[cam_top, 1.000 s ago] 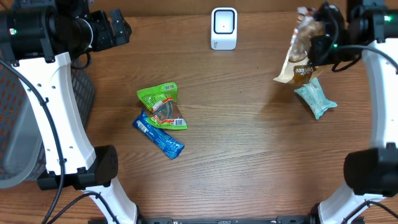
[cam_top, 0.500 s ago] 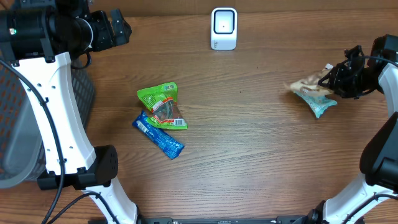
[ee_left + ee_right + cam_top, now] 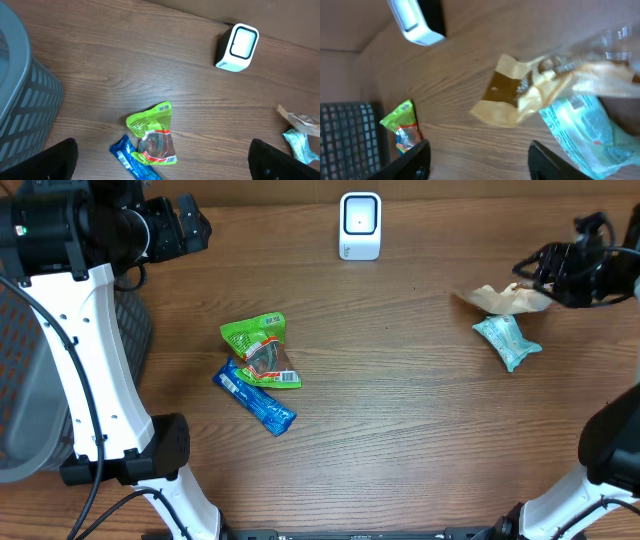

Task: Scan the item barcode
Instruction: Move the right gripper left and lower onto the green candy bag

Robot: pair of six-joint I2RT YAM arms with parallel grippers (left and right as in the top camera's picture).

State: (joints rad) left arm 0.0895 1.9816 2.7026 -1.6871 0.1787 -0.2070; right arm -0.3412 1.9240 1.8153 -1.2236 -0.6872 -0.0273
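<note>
The right gripper (image 3: 479,150), jaws parted, apparently holds nothing. The tan crinkly plastic snack pouch (image 3: 503,299) is far right, just beside the teal plastic packet (image 3: 508,340). The left gripper (image 3: 190,225) is wide, empty. The green crinkly packet (image 3: 262,348) and blue bar wrapper (image 3: 255,395) likely await scanning.

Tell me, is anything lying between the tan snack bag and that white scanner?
Nothing visible: only bare table lies between the tan snack bag and the white scanner. The teal packet lies off that path.

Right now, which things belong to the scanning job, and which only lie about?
Job: white scanner, tan snack bag, green packet, right gripper.
Lying about: teal packet, blue bar, grey basket.
</note>
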